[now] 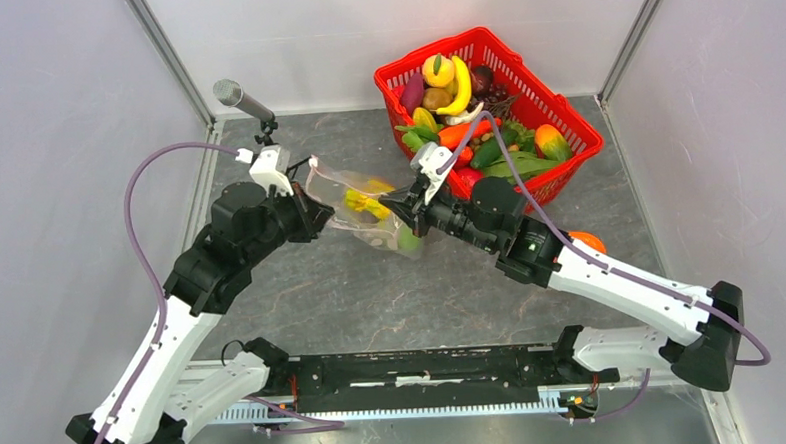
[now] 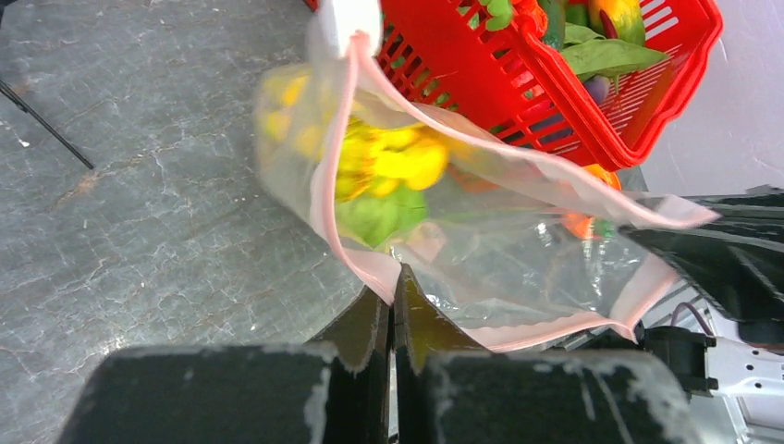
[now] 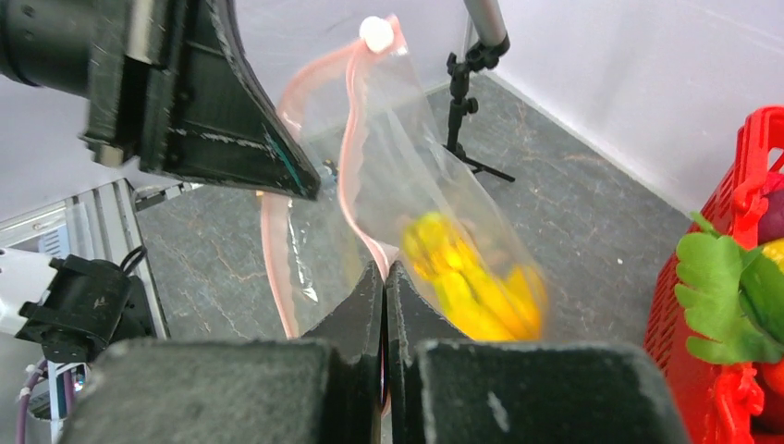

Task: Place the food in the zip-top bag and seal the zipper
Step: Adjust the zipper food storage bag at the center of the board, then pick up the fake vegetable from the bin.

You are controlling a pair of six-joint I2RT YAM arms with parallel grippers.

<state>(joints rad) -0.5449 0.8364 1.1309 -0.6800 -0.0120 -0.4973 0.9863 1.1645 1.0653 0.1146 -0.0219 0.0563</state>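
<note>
Top external view has the zip-top bag (image 1: 369, 211) held up off the desk (image 1: 372, 293) between the two arms, left of the red basket (image 1: 571, 124) at the far right. The left gripper (image 1: 313, 211) holds the bag's left side and the right gripper (image 1: 400, 204) its right side.

On the left wrist view the jaws are pressed together on the pale pink zipper (image 2: 325, 185), near a corner of the mouth. On the right wrist view that gripper is likewise clamped shut on the pink strip.

Loading looks at least partly done: a yellow banana bunch (image 2: 398, 162) and a green piece (image 2: 374, 215), too blurred to name, lie inside the bag. Plenty of toy produce (image 1: 465, 129) sits in the basket, and a round orange fruit (image 1: 588, 240) lies on the desk beside the right arm; whether these should also go in, I cannot tell.

Sealing is not yet done. The two pink lips stand visibly apart, the mouth gaping, and the white slider tab (image 3: 376, 33) sits at one end of the strip. What remains, I judge, is closing the zipper along its full width.
</note>
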